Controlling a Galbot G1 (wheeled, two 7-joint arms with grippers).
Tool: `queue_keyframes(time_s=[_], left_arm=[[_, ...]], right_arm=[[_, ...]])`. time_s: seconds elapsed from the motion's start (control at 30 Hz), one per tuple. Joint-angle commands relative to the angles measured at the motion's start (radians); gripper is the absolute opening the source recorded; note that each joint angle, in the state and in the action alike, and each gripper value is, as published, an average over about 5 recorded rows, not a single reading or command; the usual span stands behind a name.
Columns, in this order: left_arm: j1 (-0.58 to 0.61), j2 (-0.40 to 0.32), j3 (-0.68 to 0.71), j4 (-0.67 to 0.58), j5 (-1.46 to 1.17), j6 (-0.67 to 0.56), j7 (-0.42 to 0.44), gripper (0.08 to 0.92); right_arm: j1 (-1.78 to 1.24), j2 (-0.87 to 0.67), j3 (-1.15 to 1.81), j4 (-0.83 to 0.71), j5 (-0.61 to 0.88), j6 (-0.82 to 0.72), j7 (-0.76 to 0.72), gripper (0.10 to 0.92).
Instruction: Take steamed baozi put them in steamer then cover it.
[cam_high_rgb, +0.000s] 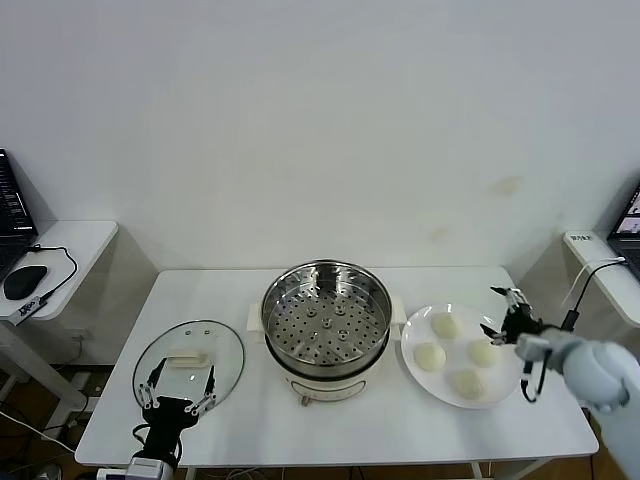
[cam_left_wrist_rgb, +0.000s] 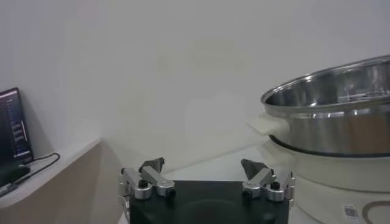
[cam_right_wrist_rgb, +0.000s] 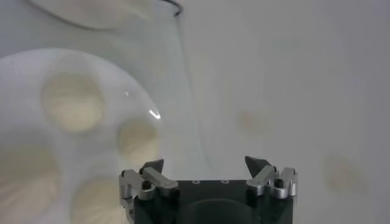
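Glass cover (cam_high_rgb: 189, 364) flat on table (cam_high_rgb: 330, 425), handle (cam_high_rgb: 187, 358) lengthwise left-right; left pincer (cam_high_rgb: 177, 397) and right pincer (cam_high_rgb: 505, 312) both spread.

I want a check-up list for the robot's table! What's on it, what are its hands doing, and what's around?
Surface: white table, looks clean.
Job's things: four baozi on a white plate; steamer uncovered, tray bare; glass lid lying flat on the table to the steamer's left.
Clutter: nothing seen.
Grippers: left gripper open, at the lid's near edge; right gripper open, beside the plate.
Cables: on both side desks and on the floor.
Surroundings: plain wall, side desks, mouse.
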Motion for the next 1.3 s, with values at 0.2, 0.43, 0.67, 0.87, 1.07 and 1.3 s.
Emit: queue_keyframes(time_s=[0.2,0.43,0.67,0.87,1.07,1.3], left_arm=[[-0.019,-0.003,-0.019,0.010,0.026,-0.008,0.000,0.823],[-0.021,-0.001,-0.036,0.004,0.023,-0.011,0.002,0.823],[-0.020,0.003,-0.050,0.001,0.020,-0.013,0.006,0.823],[-0.016,0.014,-0.060,-0.001,0.018,-0.014,0.009,0.823],[-0.013,0.015,-0.069,-0.004,0.018,-0.015,0.010,0.823],[-0.014,0.014,-0.076,-0.007,0.017,-0.015,0.010,0.823]], right_arm=[[0.868,-0.079,-0.897,-0.364,0.119,0.022,-0.495,0.823],[0.924,0.045,-0.984,-0.510,0.103,0.058,-0.537,0.823],[0.922,0.156,-0.986,-0.611,0.091,0.066,-0.504,0.823],[0.910,0.219,-0.986,-0.661,0.090,0.066,-0.475,0.823],[0.904,0.266,-0.983,-0.719,0.070,0.065,-0.459,0.823],[0.895,0.300,-0.976,-0.765,0.048,0.067,-0.446,0.806]])
